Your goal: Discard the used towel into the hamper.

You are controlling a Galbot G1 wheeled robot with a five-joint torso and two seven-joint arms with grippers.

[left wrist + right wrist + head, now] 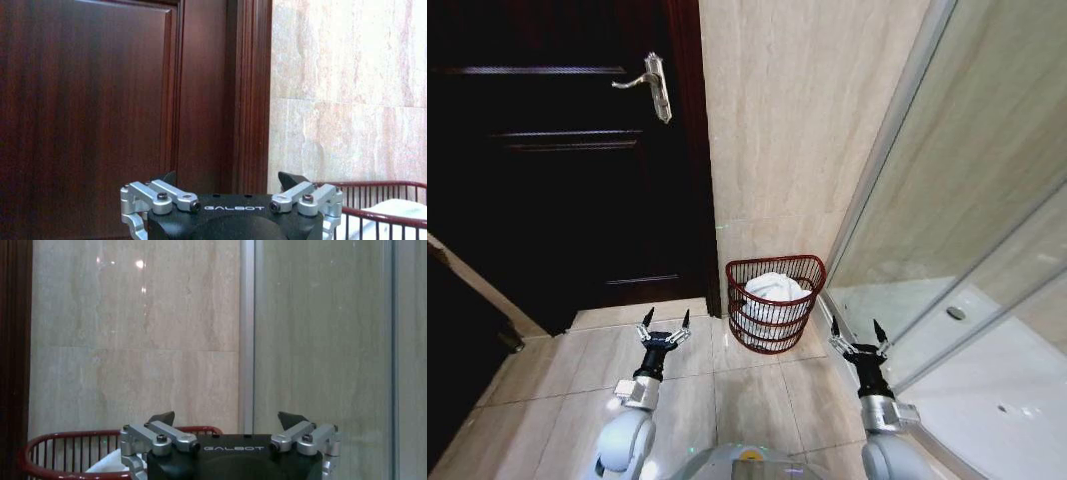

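The hamper (pixel 773 300) is a small red-brown ribbed basket standing on the floor against the beige tiled wall. A crumpled white towel (pixel 775 289) lies inside it. Its rim (pixel 383 216) and the towel (pixel 400 208) show beside my left gripper, and the rim (pixel 60 440) shows again beside my right one. My left gripper (pixel 664 322) is open and empty, held low to the left of the hamper. My right gripper (pixel 857 331) is open and empty, held low to its right.
A dark wooden door (pixel 557 150) with a silver handle (pixel 653 86) stands to the left of the hamper. A glass shower enclosure (pixel 967 230) with a metal frame runs along the right. The floor (pixel 747 390) before the hamper is beige tile.
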